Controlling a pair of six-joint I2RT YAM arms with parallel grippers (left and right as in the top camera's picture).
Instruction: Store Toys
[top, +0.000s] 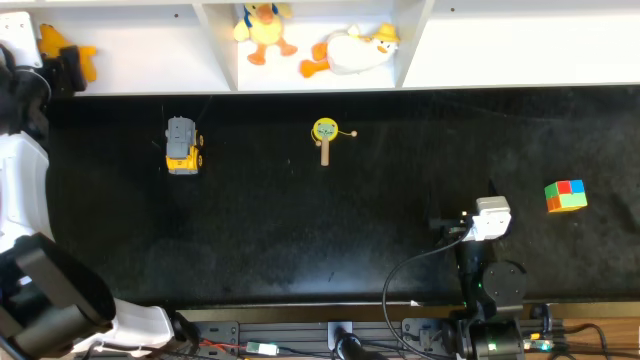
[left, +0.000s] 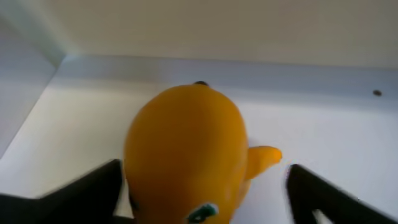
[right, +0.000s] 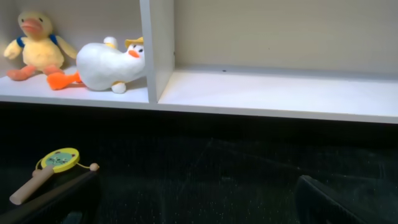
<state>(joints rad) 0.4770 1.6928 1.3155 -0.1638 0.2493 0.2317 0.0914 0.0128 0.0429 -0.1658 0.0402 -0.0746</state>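
An orange plush toy (left: 186, 155) sits on the floor of the white shelf's left compartment (top: 130, 60). My left gripper (left: 205, 193) stands open around it, one finger close against its side and the other a little apart. From above, the same toy (top: 62, 45) shows beside the left gripper (top: 55, 70). On the black mat lie a yellow and grey truck (top: 182, 147), a green rattle drum (top: 325, 135) with a wooden handle, and a coloured cube (top: 565, 196). My right gripper (top: 455, 225) is raised over the middle right of the mat, open, holding nothing (right: 193, 199).
The middle compartment holds a yellow duck plush (top: 262, 28) and a white goose plush (top: 350, 50); both also appear in the right wrist view, duck (right: 34, 46) and goose (right: 109, 62). The right compartment (right: 280, 93) is bare. Cables run along the table's front edge (top: 400, 300).
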